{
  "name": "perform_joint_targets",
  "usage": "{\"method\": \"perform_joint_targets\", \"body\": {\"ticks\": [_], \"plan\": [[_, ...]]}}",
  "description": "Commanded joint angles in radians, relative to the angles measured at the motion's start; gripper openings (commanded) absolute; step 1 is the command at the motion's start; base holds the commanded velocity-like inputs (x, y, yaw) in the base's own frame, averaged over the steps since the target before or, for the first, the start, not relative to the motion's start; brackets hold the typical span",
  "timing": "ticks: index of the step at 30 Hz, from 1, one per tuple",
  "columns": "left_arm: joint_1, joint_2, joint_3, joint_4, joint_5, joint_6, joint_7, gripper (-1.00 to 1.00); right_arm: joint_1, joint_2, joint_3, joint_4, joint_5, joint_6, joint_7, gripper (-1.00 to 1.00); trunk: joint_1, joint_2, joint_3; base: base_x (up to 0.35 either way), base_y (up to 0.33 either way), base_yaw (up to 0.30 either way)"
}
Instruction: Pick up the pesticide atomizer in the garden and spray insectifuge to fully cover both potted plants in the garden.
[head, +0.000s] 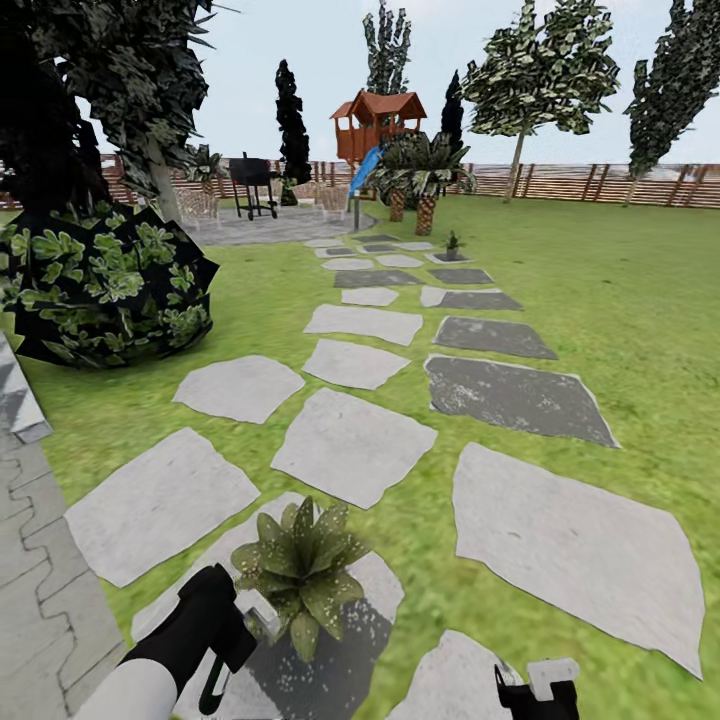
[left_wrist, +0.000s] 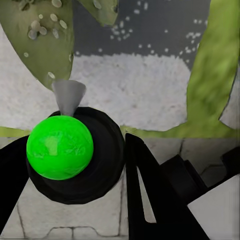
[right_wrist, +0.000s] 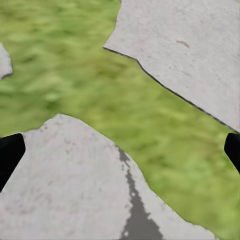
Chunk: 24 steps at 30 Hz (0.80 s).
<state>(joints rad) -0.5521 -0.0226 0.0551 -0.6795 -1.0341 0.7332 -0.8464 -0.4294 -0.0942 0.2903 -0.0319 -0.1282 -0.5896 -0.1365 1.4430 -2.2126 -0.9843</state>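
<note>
My left gripper (head: 228, 628) is shut on the pesticide atomizer (head: 258, 612), whose whitish nozzle points at the near potted plant (head: 300, 568) from its left side. In the left wrist view the atomizer (left_wrist: 60, 147) shows a bright green ball in a dark body with a grey nozzle cone, held between my black fingers (left_wrist: 150, 190). White specks of insectifuge (left_wrist: 42, 22) dot the leaves and the stone beneath. The second potted plant (head: 452, 243) stands far up the path. My right gripper (head: 540, 688) hangs low and open (right_wrist: 120, 152) over stone and grass.
Grey stepping stones (head: 350, 445) run up the lawn toward a patio with a grill (head: 253, 180) and a playhouse (head: 378, 122). A dark round bush (head: 105, 285) stands at the left, paving (head: 40, 600) lies at the near left, and a slat fence (head: 600, 182) closes the back.
</note>
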Motion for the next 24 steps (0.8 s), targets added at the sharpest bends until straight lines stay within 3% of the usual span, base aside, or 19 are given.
{"method": "perform_joint_targets", "body": {"ticks": [1,4,9,20,24], "plan": [[0.001,-0.001,0.006,-0.001,-0.008,0.003,-0.008,-1.0,0.0,0.0,0.009,0.0,-0.01,-0.003,-0.002,1.0,0.0,0.0,-0.001,0.0,0.0,0.264],[0.003,-0.001,0.008,-0.001,-0.005,0.0,-0.008,-1.0,0.0,-0.001,0.009,0.001,-0.01,-0.003,-0.002,1.0,0.0,0.0,-0.001,0.0,0.0,0.274],[0.003,0.0,0.006,-0.001,0.027,-0.001,-0.007,-1.0,0.0,-0.002,0.009,0.002,-0.01,-0.003,-0.004,1.0,0.0,0.0,-0.001,0.0,-0.083,0.278],[0.003,-0.001,0.006,-0.003,0.028,-0.001,-0.006,-1.0,0.0,-0.002,0.009,0.003,-0.009,-0.003,-0.003,1.0,0.0,0.0,-0.001,0.0,-0.272,0.17],[0.003,-0.001,0.007,-0.003,0.028,-0.001,-0.006,-1.0,0.0,-0.002,0.009,0.003,-0.01,-0.003,-0.003,1.0,0.0,0.0,-0.001,0.0,-0.092,0.273]]}}
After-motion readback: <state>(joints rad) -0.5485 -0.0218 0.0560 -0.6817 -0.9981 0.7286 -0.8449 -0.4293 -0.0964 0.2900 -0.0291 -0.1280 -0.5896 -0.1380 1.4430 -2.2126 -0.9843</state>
